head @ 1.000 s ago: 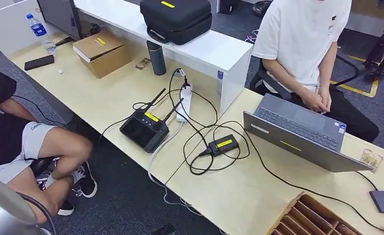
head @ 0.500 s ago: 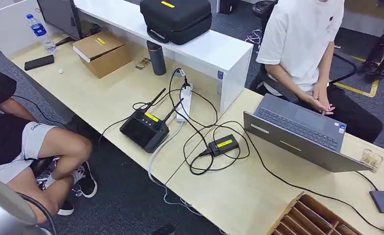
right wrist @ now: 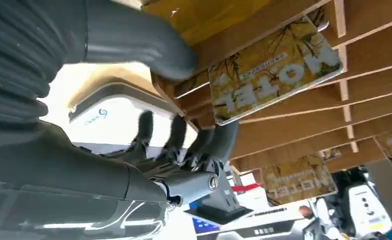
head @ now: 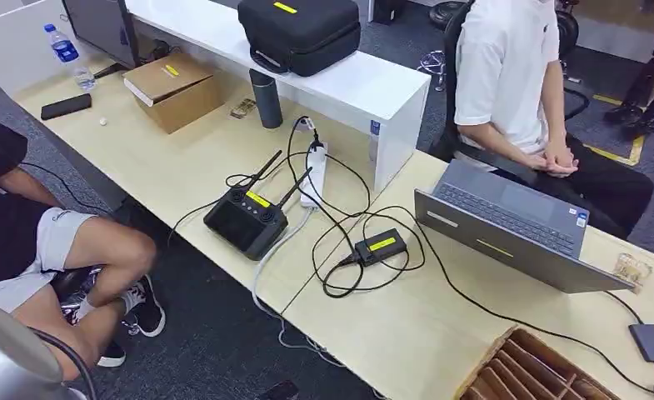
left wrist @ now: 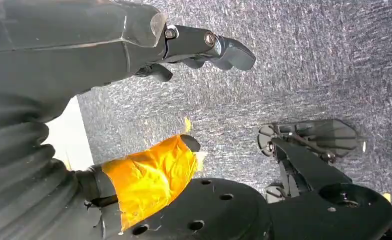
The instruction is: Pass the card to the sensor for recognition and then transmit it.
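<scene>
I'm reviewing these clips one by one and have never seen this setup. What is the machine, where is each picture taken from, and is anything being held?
This is a humanoid robot with two arms. The wide picture is taken from its head, looking down at a desk with a laptop, a black controller, a small black power adapter with a yellow label, and a wooden rack. People sit nearby.

The other two pictures come from cameras at its wrists. The left robot hand hangs over carpet, fingers apart, holding nothing. The right robot hand reaches into the rack beside a yellow card. I cannot tell whether it grips the card.
</scene>
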`<action>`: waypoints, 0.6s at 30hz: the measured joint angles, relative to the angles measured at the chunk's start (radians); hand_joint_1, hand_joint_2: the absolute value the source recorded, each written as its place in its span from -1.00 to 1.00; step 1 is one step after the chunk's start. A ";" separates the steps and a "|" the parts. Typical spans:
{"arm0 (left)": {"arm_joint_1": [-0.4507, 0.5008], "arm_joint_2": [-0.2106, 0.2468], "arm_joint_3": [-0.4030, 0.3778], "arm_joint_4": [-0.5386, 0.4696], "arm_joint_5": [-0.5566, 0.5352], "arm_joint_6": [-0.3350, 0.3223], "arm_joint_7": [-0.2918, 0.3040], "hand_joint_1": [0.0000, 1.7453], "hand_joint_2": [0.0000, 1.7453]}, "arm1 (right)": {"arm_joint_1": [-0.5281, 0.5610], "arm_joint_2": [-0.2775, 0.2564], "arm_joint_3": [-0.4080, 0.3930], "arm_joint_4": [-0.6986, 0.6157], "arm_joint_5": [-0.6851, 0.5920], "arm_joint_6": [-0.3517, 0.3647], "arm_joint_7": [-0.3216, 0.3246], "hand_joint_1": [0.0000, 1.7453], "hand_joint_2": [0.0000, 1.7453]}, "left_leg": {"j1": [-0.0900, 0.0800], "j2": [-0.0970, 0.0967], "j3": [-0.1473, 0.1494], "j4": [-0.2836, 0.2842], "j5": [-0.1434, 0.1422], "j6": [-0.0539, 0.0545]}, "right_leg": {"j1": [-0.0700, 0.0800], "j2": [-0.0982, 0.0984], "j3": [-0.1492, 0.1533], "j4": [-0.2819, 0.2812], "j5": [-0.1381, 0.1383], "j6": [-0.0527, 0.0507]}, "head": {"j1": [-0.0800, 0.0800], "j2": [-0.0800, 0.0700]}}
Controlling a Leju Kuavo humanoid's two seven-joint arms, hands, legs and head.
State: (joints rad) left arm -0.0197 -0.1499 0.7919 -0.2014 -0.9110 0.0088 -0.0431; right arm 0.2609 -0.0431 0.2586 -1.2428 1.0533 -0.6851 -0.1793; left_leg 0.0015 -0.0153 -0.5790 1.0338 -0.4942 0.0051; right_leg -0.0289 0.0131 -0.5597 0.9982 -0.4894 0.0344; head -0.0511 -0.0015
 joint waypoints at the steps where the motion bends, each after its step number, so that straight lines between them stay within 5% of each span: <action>1: 0.000 0.000 0.000 0.000 0.000 0.000 0.000 -1.00 1.00 | -0.001 0.000 0.000 0.000 0.000 0.000 -0.001 1.00 1.00 | 0.000 0.000 0.000 0.000 0.000 0.000 | 0.000 0.000 0.000 0.000 0.000 0.000 | 0.000 0.000; 18: -0.001 0.000 0.001 0.000 -0.008 0.000 0.000 -1.00 1.00 | -0.024 0.007 -0.002 -0.003 -0.013 0.000 -0.019 1.00 1.00 | 0.000 0.000 0.004 0.000 0.000 0.000 | 0.000 0.001 0.004 0.000 0.000 0.000 | 0.000 0.000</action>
State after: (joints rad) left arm -0.0203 -0.1495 0.7927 -0.2014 -0.9194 0.0084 -0.0431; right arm 0.2364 -0.0359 0.2567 -1.2459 1.0407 -0.6851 -0.1988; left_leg 0.0015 -0.0148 -0.5748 1.0338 -0.4943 0.0051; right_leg -0.0288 0.0137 -0.5557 0.9980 -0.4896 0.0343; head -0.0511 -0.0015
